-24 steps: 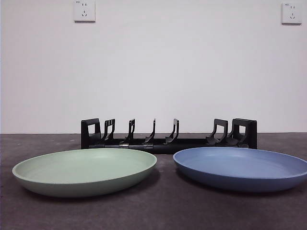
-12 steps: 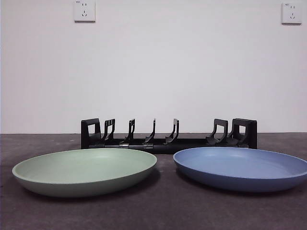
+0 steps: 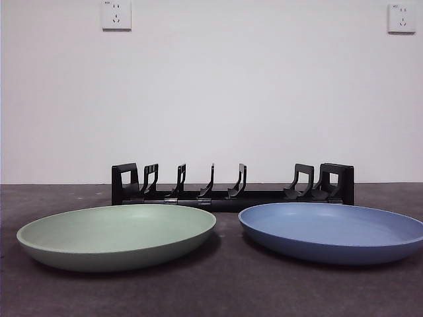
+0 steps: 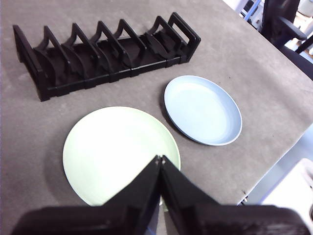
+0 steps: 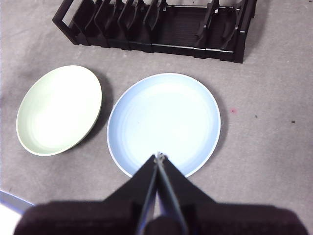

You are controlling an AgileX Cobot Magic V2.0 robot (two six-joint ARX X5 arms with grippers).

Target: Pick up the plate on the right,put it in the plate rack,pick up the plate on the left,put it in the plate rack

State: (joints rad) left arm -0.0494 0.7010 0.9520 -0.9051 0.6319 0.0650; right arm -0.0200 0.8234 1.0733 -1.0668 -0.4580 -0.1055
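Observation:
A blue plate (image 3: 334, 231) lies flat on the right of the grey table, a green plate (image 3: 117, 235) flat on the left. Behind them stands the empty black plate rack (image 3: 231, 186). My left gripper (image 4: 160, 160) hangs shut high above the near rim of the green plate (image 4: 120, 152). My right gripper (image 5: 158, 157) is shut too, high above the near rim of the blue plate (image 5: 164, 122). Each wrist view takes in both plates and the plate rack (image 4: 105, 49) (image 5: 156, 24). Neither arm shows in the front view.
The table reaches well past the blue plate (image 4: 203, 110) on its outer side. A white wall with two sockets (image 3: 116, 14) rises behind the rack.

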